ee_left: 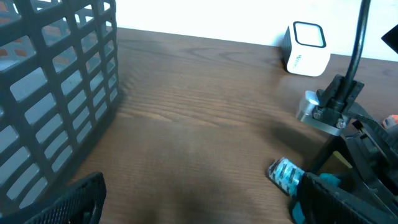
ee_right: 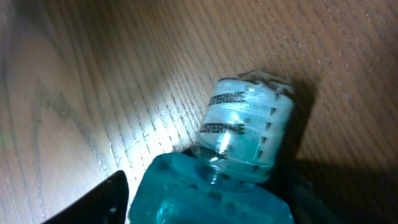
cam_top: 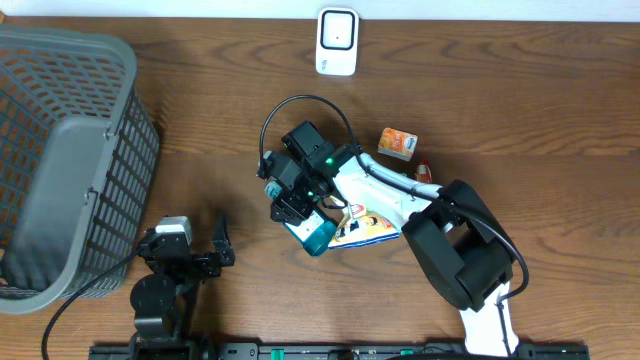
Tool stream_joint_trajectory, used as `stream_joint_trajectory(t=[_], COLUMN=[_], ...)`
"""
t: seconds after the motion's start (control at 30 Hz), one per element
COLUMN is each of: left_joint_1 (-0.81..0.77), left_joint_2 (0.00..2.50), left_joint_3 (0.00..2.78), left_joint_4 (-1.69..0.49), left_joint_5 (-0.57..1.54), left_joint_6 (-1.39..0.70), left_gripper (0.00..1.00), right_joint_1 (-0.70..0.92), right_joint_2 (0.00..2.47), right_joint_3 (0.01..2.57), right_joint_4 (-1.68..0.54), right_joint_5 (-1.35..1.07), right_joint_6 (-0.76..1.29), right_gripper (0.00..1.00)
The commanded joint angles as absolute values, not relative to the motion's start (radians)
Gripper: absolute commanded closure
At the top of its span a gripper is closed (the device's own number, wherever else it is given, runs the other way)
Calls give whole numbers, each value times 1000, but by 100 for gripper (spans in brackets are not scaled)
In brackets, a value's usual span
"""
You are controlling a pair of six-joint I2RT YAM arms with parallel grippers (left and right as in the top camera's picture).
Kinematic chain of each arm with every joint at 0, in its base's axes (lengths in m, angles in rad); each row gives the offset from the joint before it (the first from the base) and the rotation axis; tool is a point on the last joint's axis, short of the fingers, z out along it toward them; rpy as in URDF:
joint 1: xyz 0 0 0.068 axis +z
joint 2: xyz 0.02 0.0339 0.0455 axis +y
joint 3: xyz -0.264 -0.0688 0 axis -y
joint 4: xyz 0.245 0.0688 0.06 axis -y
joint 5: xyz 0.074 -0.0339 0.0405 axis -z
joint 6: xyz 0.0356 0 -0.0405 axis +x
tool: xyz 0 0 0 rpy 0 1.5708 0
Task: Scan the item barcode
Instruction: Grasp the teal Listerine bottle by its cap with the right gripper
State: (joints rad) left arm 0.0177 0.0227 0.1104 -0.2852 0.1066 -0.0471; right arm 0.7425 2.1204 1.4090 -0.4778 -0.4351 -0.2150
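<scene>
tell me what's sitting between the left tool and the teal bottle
Nothing: only bare tabletop lies between the left tool and the teal bottle. The overhead view shows this, and the left wrist view agrees.

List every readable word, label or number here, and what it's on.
"LISTERINE", twice, on the clear seal over the cap of the teal bottle.
White scanner: side print too small to read.
Orange box: label blurred.
Printed pouch: unreadable.
</scene>
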Motion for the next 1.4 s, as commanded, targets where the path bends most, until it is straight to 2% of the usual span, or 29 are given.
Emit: stream_joint_trajectory(t=[0.0,0.17,0.4,0.53,0.6,0.8,1.0,1.23,1.37], left_joint_1=[21,21,21,21,21,21,21,21,21], left_joint_2=[23,23,23,23,23,23,23,23,23], left_joint_3=[96,96,96,96,96,96,96,96,96], left_joint_4=[-313,-313,-313,-313,-313,-313,-313,-313,-313], left_joint_5=[120,120,120,120,120,120,120,120,120], left_joint_6=[-30,-30,-30,-30,-30,-30,-30,-30,-30], left_gripper=[2,2,2,2,2,2,2,2,2], right_joint_1=[743,743,743,747,751,773,794,800,800], right_joint_2=[2160,2160,2154,2136,2133,2133,2134,2134,2134], right_joint_3=[1411,1411,1416,1434,1441,1446,1445,1444,1444], right_joint_4=[-490,-492,-487,-487,-482,-379,-210,-222,-248], right_joint_5=[-432,-417,-246,-45,52,283,249,159,150], right_joint_6=[-210,-217,-225,-225,-225,-163,-105,-72,5], right_gripper=[42,55,73,93,99,99,99,95,86])
